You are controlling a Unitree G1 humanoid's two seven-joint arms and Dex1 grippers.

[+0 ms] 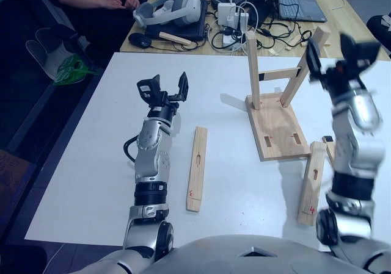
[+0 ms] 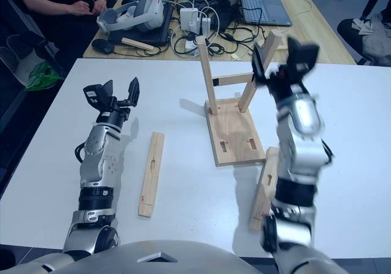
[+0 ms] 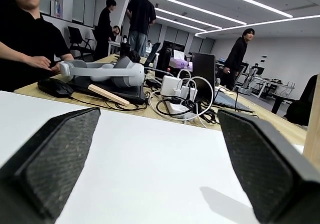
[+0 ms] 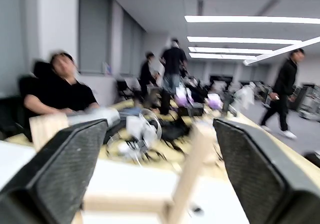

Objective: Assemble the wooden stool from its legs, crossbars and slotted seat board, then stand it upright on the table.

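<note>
Right gripper (image 1: pixel 336 57): gaping wide, gripping nothing, hovering by the tilted leg's (image 1: pixel 300 72) top.
Left gripper (image 1: pixel 165 82): spreading wide, empty, hanging above the table (image 1: pixel 91 164).
Seat board (image 1: pixel 278 127): lying flat at the table's 1 o'clock, carrying the upright leg (image 1: pixel 252 66), crossbar (image 1: pixel 278 74) and tilted leg.
Loose leg (image 1: pixel 197 167): lying flat, long axis running 12-to-6.

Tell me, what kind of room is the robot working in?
Probably an open office or lab: a laptop, a headset and tangled cables crowd the desk behind the white table, under long ceiling lights.

Four legs (image 1: pixel 197 167), two crossbars (image 1: pixel 278 74), one seat board (image 1: pixel 278 127).
</note>
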